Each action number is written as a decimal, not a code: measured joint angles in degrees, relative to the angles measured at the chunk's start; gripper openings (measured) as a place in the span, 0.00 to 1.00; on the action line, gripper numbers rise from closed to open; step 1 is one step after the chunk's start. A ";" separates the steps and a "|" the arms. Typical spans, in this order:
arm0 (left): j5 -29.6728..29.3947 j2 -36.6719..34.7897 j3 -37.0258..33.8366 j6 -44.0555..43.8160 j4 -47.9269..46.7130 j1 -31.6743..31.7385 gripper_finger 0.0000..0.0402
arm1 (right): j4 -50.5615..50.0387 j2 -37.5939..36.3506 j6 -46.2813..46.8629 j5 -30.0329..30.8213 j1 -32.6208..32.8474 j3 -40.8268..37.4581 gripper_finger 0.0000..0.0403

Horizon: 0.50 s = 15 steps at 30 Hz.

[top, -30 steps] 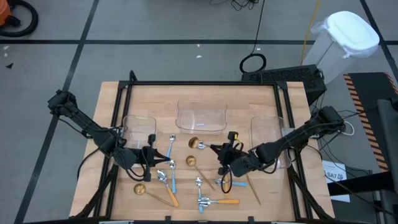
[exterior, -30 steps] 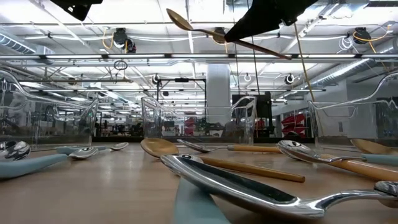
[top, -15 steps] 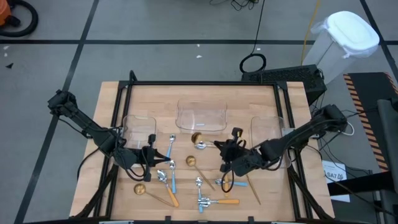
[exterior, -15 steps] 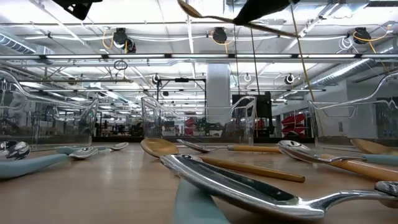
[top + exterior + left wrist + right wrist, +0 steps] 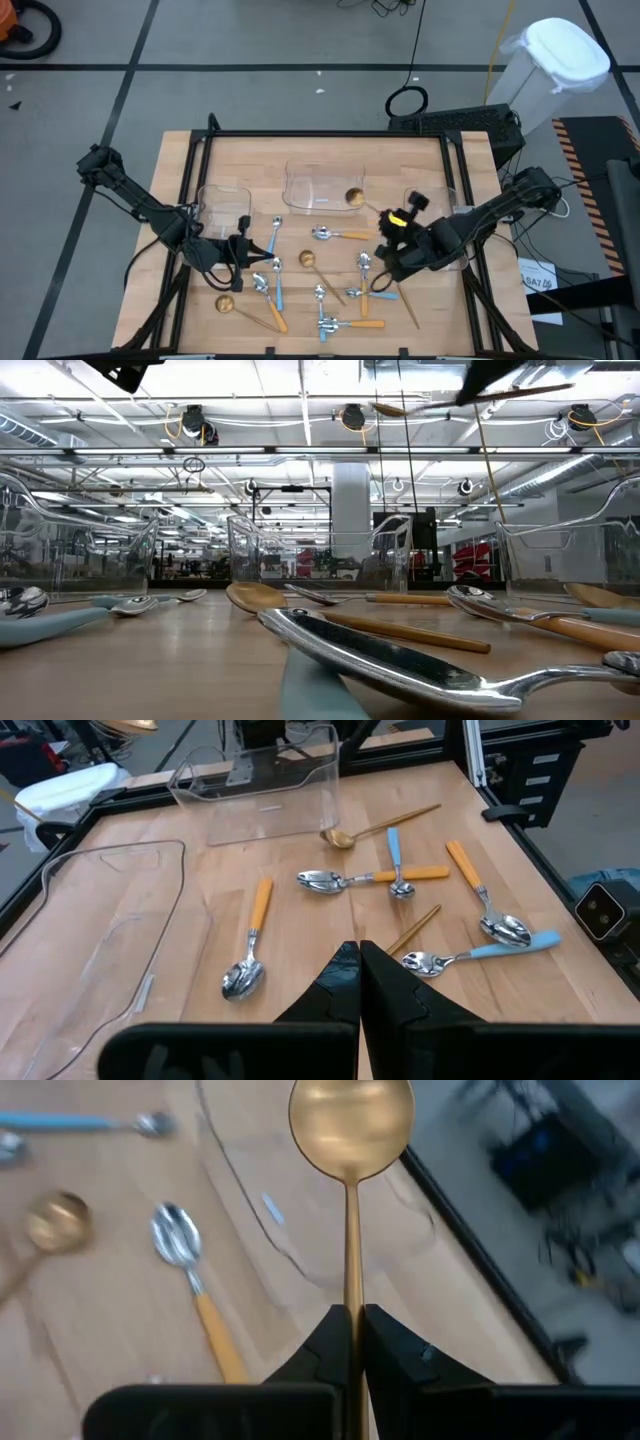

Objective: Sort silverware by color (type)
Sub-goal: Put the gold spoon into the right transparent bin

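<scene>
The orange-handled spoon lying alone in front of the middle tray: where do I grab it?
Take the orange-handled spoon by the middle of its handle, coming straight down and closing across it. It lies flat on the table, handle toward the right arm's side, with bare wood on both sides. The bowl is rounded.

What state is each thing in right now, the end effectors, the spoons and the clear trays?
Right end effector: shut on gold spoon, lifted off the table.
Left end effector: shut, holding nothing, over the table.
Orange-handled spoon: lying flat, unsorted.
Blue-handled spoon: lying flat, unsorted.
Middle tray: no spoons inside.
</scene>
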 joint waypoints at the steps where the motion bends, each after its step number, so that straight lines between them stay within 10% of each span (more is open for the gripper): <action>1: 0.00 0.01 0.00 0.01 0.01 0.00 0.00 | -2.58 -0.19 2.99 -1.06 0.32 0.01 0.03; 15: 0.04 0.01 0.00 2.65 0.21 0.47 0.00 | -14.54 -0.43 25.93 -10.37 7.32 -0.25 0.03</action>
